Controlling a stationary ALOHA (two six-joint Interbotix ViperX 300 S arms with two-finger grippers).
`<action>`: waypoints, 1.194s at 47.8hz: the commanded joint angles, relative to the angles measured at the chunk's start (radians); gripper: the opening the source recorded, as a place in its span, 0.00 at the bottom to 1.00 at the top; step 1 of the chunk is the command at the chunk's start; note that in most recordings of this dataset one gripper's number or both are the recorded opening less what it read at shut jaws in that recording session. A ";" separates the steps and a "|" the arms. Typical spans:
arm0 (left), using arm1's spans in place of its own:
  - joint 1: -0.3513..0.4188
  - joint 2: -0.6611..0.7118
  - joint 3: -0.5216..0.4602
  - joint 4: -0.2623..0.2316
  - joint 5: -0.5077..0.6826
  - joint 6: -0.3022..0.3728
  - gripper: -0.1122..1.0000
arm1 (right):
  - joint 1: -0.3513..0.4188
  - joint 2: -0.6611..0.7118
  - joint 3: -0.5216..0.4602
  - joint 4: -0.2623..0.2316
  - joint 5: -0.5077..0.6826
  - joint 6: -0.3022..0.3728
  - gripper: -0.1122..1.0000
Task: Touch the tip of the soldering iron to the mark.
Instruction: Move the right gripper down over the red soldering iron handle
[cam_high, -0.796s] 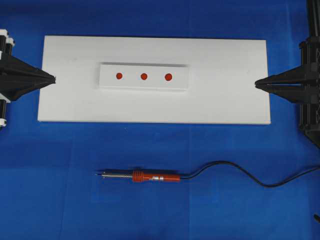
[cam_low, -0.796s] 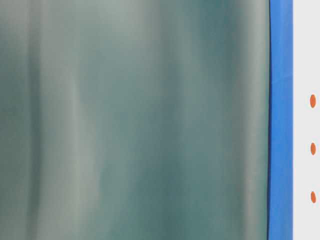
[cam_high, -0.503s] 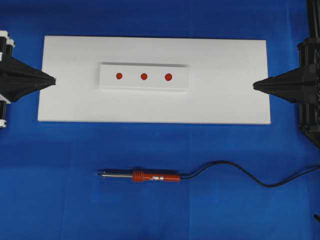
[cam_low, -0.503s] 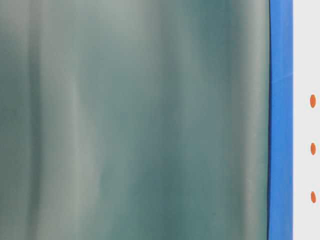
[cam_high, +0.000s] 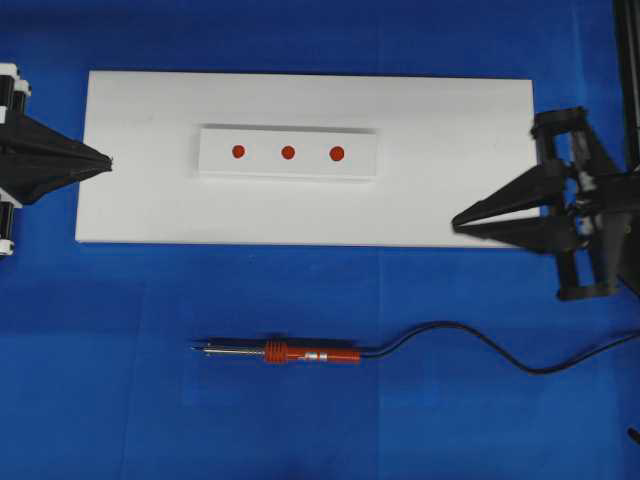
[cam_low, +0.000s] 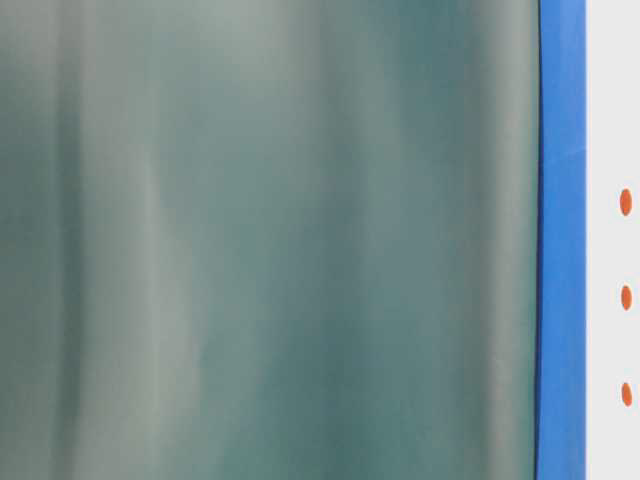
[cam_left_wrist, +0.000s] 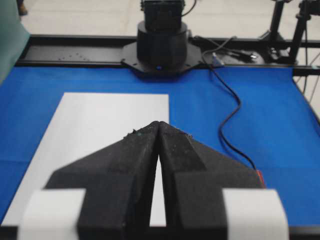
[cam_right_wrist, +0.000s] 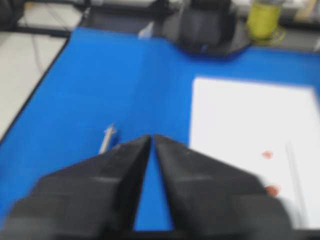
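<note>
The soldering iron (cam_high: 312, 354) lies flat on the blue mat in front of the white board. Its tip (cam_high: 195, 347) points left and its black cord (cam_high: 470, 335) trails right. The mark (cam_high: 288, 153) is the middle of three red dots on the raised white strip (cam_high: 262, 166); it also shows in the table-level view (cam_low: 626, 297). My left gripper (cam_high: 108, 162) is shut and empty at the board's left edge. My right gripper (cam_high: 455, 225) is shut and empty over the board's front right corner, apart from the iron. The right wrist view shows the tip (cam_right_wrist: 107, 137) beyond the right gripper (cam_right_wrist: 151, 136).
The white board (cam_high: 450, 120) lies across the back half of the mat. A blurred grey-green surface (cam_low: 270, 240) fills most of the table-level view. The other arm's base (cam_left_wrist: 162, 45) stands behind the left gripper (cam_left_wrist: 158, 123). The cord (cam_left_wrist: 230, 115) runs over the mat.
My right gripper has swung from the board's right edge inward and toward the front, angled to the lower left. The left gripper, iron and board have not moved.
</note>
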 joint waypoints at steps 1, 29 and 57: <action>-0.002 0.003 -0.006 0.002 -0.011 -0.002 0.10 | 0.011 0.061 -0.064 0.003 0.032 0.032 0.33; 0.000 -0.009 0.005 0.000 -0.017 0.000 0.10 | 0.097 0.531 -0.325 0.006 0.146 0.146 0.91; 0.018 -0.025 0.012 0.000 -0.017 0.000 0.10 | 0.144 0.894 -0.443 0.083 -0.046 0.193 0.91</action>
